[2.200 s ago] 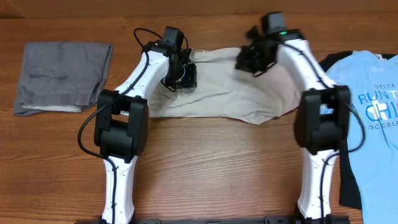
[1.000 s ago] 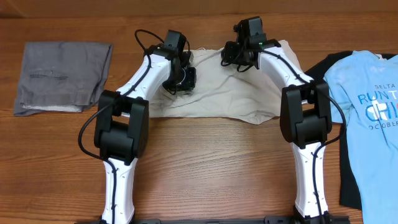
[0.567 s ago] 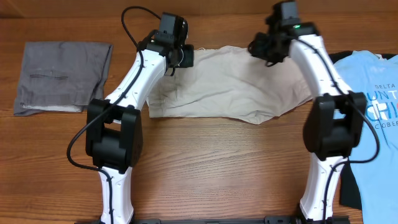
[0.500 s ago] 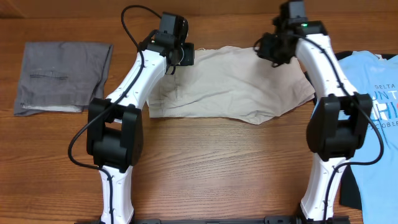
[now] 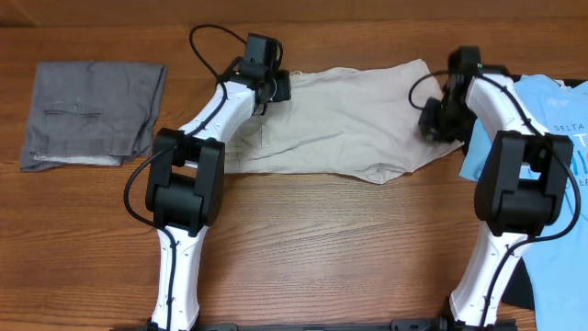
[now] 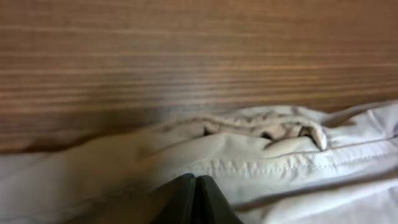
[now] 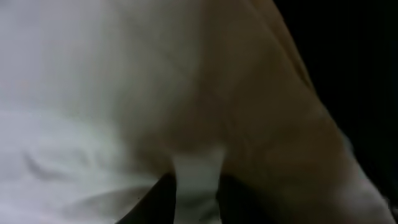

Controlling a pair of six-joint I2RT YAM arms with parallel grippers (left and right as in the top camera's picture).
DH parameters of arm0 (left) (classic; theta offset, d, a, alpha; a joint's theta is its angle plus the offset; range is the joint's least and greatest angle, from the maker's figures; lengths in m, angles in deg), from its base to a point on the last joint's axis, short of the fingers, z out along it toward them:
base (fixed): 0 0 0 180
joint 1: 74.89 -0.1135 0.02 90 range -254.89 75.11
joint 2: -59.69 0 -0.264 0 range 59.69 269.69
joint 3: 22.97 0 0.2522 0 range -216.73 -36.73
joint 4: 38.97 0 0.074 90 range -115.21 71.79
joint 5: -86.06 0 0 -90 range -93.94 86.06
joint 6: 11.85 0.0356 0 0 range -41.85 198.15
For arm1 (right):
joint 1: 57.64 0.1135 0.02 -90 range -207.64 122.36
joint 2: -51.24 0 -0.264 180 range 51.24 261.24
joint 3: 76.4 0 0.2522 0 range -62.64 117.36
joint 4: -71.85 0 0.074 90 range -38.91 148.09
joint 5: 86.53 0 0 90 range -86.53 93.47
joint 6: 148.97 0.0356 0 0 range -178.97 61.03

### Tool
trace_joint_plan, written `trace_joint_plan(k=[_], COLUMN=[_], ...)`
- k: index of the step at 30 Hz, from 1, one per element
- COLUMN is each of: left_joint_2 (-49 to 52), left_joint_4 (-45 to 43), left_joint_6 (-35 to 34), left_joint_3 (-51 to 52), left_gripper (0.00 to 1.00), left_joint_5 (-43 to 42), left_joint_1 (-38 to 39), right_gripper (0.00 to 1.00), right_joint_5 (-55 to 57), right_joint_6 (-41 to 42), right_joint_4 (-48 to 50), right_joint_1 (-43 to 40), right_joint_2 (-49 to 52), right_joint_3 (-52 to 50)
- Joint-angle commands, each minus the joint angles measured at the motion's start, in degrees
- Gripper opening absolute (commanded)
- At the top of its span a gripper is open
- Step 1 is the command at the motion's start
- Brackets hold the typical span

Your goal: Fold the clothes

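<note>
The clothes, beige trousers [image 5: 349, 119], lie flat across the far middle of the table, with a slit pocket near their left end. My left gripper [image 5: 273, 87] sits at their far left corner. In the left wrist view its jaws [image 6: 194, 182] are pressed together, tips sunk in the fabric [image 6: 280, 162] just short of the crumpled edge. My right gripper [image 5: 439, 118] is at the trousers' right end. Its dark fingers [image 7: 163, 196] stand a little apart with a strip of pale cloth [image 7: 93, 93] filling the gap around [image 7: 198, 186].
Folded grey trousers [image 5: 92, 110] lie at the far left. A light blue printed T-shirt [image 5: 560, 211] lies at the right edge over something dark [image 5: 514, 285], close to my right arm. Bare wood runs along the near side between the arm bases.
My left gripper went from the left end of the trousers to their far left corner and closed. My right gripper swept from the far middle edge to the right end, widening; the cloth spread rightward.
</note>
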Motion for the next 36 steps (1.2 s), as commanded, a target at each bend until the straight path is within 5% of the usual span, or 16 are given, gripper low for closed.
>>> trace_joint_plan(k=[1, 8, 13, 16, 18, 21, 26, 36], left_joint_2=[-0.15, -2.93, -11.13, -16.96, -20.44, -22.60, -21.40, -12.96], left_joint_4=[-0.63, 4.28, 15.58, 24.02, 30.01, 39.45, 52.65, 50.75], left_joint_6=[0.37, 3.37, 6.86, 6.75, 6.73, 6.75, 7.89, 4.07], left_joint_3=[-0.68, -5.55, -11.87, -13.53, -13.55, -13.53, -10.93, 1.14], left_gripper=[0.08, 0.10, 0.11, 0.21, 0.38, 0.41, 0.63, 0.76], left_joint_5=[1.03, 0.61, 0.83, 0.66, 0.52, -1.62, -4.04, -8.61], left_joint_1=[-1.27, -5.09, -8.79, -11.21, -12.81, -14.45, -15.17, -13.49], right_gripper=[0.28, 0.27, 0.30, 0.34, 0.38, 0.40, 0.46, 0.50], right_joint_5=[1.86, 0.00, -0.02, -0.02, -0.04, -0.09, -0.07, -0.09], right_joint_6=[0.13, 1.14, 1.16, 1.16, 1.16, 1.18, 1.16, 1.18], right_joint_4=[1.33, 0.33, -2.93, -5.66, -7.41, -9.20, -9.70, -9.20], right_joint_1=[-0.61, 0.07, 0.09, 0.09, 0.09, 0.09, 0.11, 0.11], right_joint_2=[-0.02, -0.04, -1.55, -3.21, -4.15, -4.55, -4.52, -4.52], right_joint_3=[-3.67, -3.32, 0.46, 2.67, 3.63, 3.96, 3.48, 3.04])
